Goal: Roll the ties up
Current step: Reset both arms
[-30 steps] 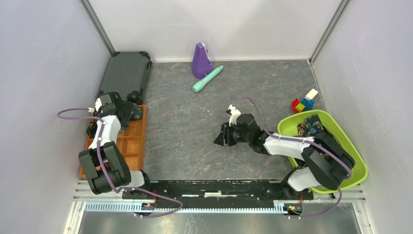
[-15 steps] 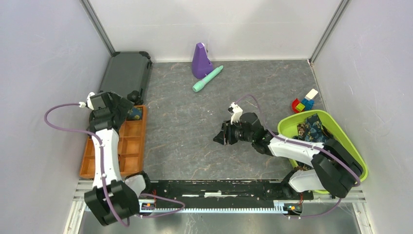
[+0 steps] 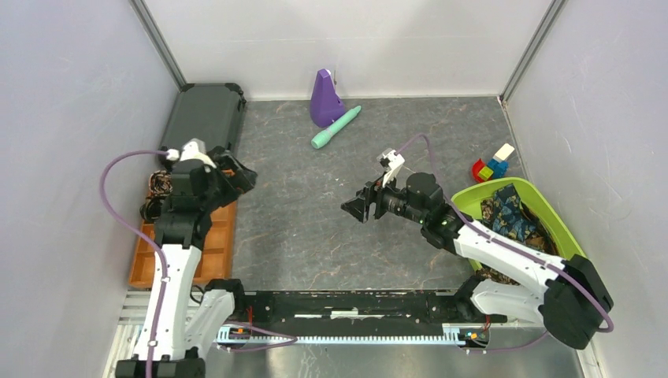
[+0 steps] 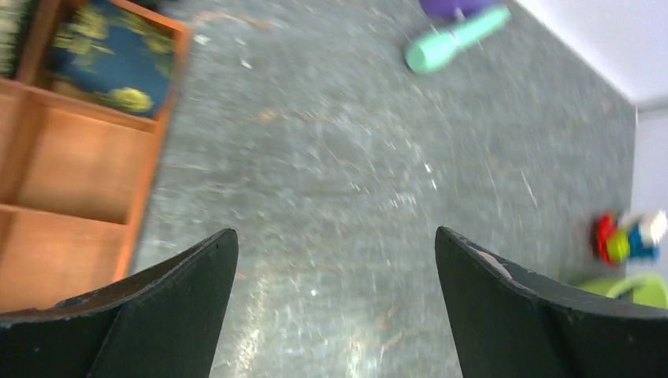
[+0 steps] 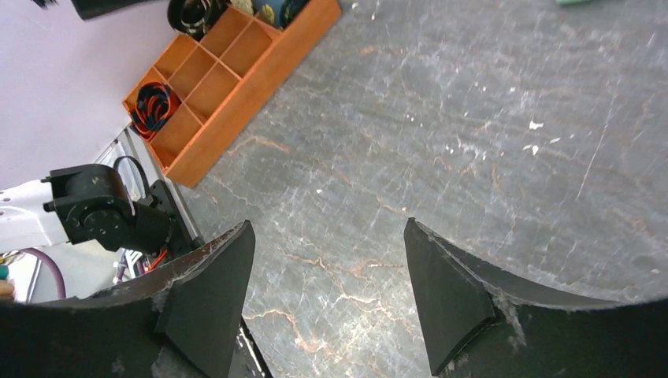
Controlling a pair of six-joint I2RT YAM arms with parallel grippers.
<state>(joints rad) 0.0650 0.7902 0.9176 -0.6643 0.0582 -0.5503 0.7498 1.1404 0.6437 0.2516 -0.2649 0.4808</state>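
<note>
Loose navy and gold ties lie heaped in the green bin at the right. Rolled ties sit in the orange tray: a navy and gold one, a brown one and a black-red coil. My left gripper is open and empty, raised beside the tray's far right corner; in its wrist view only bare table shows between the jaws. My right gripper is open and empty above the table's middle, pointing left; it also shows in its wrist view.
A teal cylinder and a purple cone-shaped thing lie at the back. Toy blocks sit behind the bin. A black case lies behind the tray. Grey walls close in left and right.
My left arm has lifted off the tray's far end and swung right, its gripper now past the tray's edge. My right arm has risen and stretched slightly, its gripper opening wider.
</note>
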